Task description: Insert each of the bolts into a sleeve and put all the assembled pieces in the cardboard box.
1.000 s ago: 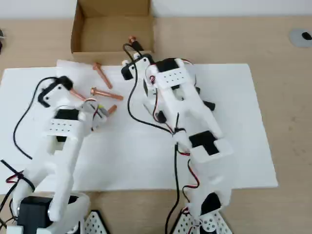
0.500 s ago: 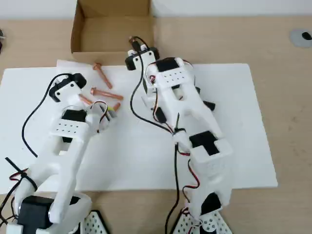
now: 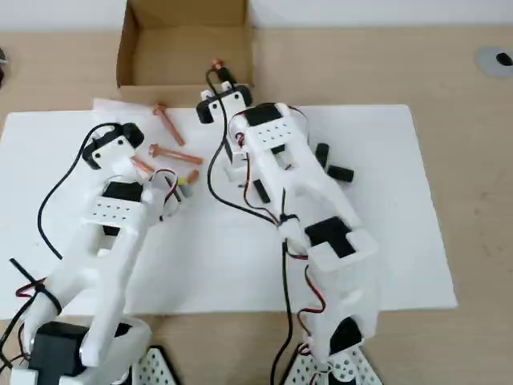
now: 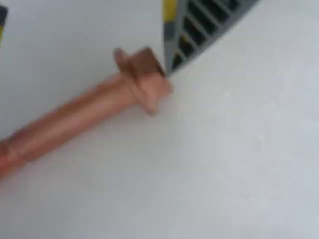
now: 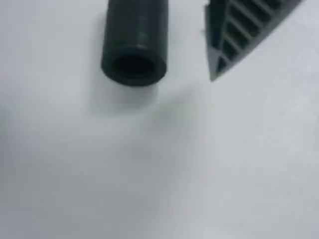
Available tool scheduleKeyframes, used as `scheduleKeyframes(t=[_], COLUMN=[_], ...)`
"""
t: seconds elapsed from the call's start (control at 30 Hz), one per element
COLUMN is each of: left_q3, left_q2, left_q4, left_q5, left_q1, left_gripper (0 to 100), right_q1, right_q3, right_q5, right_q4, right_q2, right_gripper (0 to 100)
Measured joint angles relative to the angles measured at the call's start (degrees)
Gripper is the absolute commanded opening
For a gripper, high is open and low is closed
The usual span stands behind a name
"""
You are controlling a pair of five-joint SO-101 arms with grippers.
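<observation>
High view: five bolts [image 3: 172, 152], four sleeves [image 3: 341, 172], one cardboard box [image 3: 123, 56].

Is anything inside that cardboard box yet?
The visible floor of the cardboard box is bare. Its near wall hides a strip of floor. A bolt shows at that wall's edge; whether it lies inside cannot be told.

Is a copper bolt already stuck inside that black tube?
No, the black sleeve lies on the white sheet with its open end showing a dark, empty hole.

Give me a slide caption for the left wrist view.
Copper bolt lying on the white sheet, head beside a ribbed fingertip.
</observation>
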Motion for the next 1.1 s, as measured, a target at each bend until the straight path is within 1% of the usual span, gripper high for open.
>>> scheduleKeyframes(t=[0.2,0.53,0.77,1.1], left_q3=[0.0,0.0,0.0,0.35], left_q2=[0.0,0.0,0.0,0.0], left_q4=[0.0,0.0,0.0,0.0], left_q5=[0.0,0.0,0.0,0.0], left_q1=[0.0,0.0,0.0,0.0], left_gripper=[24,24,24,24], right_q1=[0.0,0.0,0.18,0.97], right_q3=[1.85,1.85,3.25,4.04], right_q5=[-2.11,-3.25,-6.68,-8.79], right_q4=[-1.58,-1.67,-1.85,-2.02], right_q2=[0.0,0.0,-0.09,-0.26], right_gripper=[30.6,24.2,15.7,15.4])
